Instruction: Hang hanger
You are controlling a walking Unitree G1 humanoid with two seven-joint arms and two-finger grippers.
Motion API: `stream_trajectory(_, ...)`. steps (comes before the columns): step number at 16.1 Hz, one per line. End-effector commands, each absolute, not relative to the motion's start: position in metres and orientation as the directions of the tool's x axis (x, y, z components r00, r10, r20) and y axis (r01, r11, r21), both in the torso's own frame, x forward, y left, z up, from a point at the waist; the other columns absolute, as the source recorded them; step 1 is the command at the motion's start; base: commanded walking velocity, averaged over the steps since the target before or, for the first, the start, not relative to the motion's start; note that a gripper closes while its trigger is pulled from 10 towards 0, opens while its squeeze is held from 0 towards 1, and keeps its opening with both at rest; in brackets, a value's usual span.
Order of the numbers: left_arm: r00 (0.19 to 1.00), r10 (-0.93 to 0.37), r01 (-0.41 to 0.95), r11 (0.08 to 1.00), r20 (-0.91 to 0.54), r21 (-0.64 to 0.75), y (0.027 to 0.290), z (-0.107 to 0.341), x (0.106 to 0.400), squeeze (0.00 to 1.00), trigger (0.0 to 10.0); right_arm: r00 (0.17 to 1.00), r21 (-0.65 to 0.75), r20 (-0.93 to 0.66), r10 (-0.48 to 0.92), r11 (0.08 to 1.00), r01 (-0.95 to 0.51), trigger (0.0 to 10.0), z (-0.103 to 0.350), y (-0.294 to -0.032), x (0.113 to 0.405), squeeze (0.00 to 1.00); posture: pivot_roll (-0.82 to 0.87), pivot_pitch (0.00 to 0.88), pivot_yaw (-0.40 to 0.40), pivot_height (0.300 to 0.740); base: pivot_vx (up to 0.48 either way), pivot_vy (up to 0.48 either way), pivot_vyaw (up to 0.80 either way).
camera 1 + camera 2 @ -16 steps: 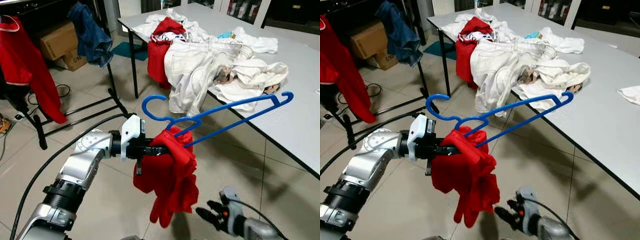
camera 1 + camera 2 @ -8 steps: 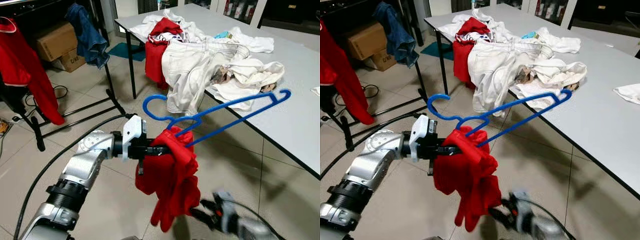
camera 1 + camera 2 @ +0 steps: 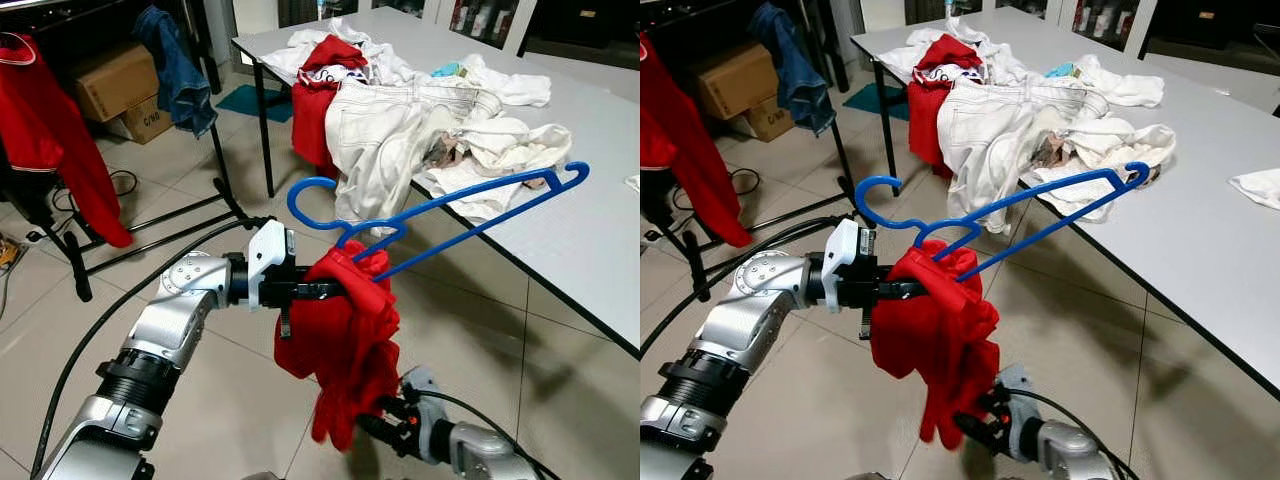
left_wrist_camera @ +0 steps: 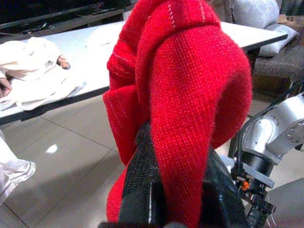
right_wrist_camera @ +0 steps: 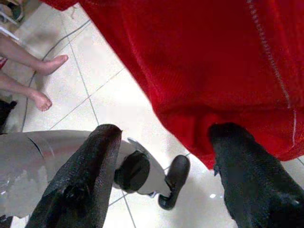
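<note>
Right now we hold a blue plastic clothes hanger (image 3: 440,210) out in front of us, over the tiled floor beside the grey table (image 3: 590,240), with a red knitted garment (image 3: 345,345) bunched on its near end. Our left gripper (image 3: 322,291) is clenched on that garment where it wraps the hanger, and in the left wrist view the red knit folds over both black fingers (image 4: 142,190). The hanger's hook points up and toward our left, while its far shoulder reaches over the table edge near the heap of white clothes (image 3: 420,130).

Our right gripper (image 5: 161,175) sits low, beside the lower part of the hanging garment, with its fingers spread wide and nothing between them; the right wrist view shows the red cloth just above them and a person's bare feet (image 5: 45,80) on the tiles beyond.

We judge this to be the step of reaching in with our right gripper to take hold of the garment: the garment is not spread over the hanger, and nothing is hung yet. The black clothes rack (image 3: 215,150) stands well to our left, already bearing a red top (image 3: 50,130) and a blue denim piece (image 3: 180,65). Next we would need to take hold of the red garment with our right gripper.
</note>
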State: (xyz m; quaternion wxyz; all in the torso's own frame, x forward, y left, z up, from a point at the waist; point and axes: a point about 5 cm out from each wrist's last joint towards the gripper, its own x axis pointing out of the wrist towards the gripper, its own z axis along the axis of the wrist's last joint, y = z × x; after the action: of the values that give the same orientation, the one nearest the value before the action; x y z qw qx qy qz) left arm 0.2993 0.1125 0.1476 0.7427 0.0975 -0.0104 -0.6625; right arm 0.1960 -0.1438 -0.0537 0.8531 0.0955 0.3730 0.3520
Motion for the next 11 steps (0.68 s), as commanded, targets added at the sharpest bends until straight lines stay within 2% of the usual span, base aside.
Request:
stream_trajectory(1,0.136,-0.986,0.972,0.114,-0.094,0.205,0.114,0.158,0.304,0.0,10.0,0.479,0.43,-0.566,0.671,0.736,-0.524,10.0,-0.052,-0.141,0.2,0.0,-0.08,0.0,0.039,0.74,0.0,0.0,0.0)
stream_trajectory(3,0.134,-0.987,0.972,0.113,-0.091,0.206,0.113,0.159,0.305,0.0,10.0,0.477,0.41,-0.585,0.656,0.746,-0.524,10.0,-0.053,-0.134,0.205,0.0,-0.1,0.0,0.038,0.74,0.0,0.0,0.0)
stream_trajectory(6,0.129,-0.988,0.973,0.11,-0.082,0.204,0.109,0.158,0.304,0.0,10.0,0.534,0.33,-0.631,0.563,0.818,-0.471,10.0,-0.052,-0.134,0.217,0.0,-0.09,0.0,0.034,0.74,0.0,0.0,0.0)
stream_trajectory(9,0.126,-0.989,0.973,0.109,-0.077,0.201,0.108,0.157,0.303,0.0,10.0,0.57,0.328,-0.642,0.513,0.855,-0.401,10.0,-0.053,-0.137,0.22,0.0,-0.09,0.0,0.034,0.74,0.0,0.0,0.0)
stream_trajectory(11,0.129,-0.989,0.973,0.112,-0.073,0.2,0.108,0.157,0.302,0.0,10.0,0.563,0.326,-0.658,0.5,0.863,-0.385,10.0,-0.056,-0.136,0.217,0.0,-0.09,0.0,0.032,0.74,0.0,0.0,0.0)
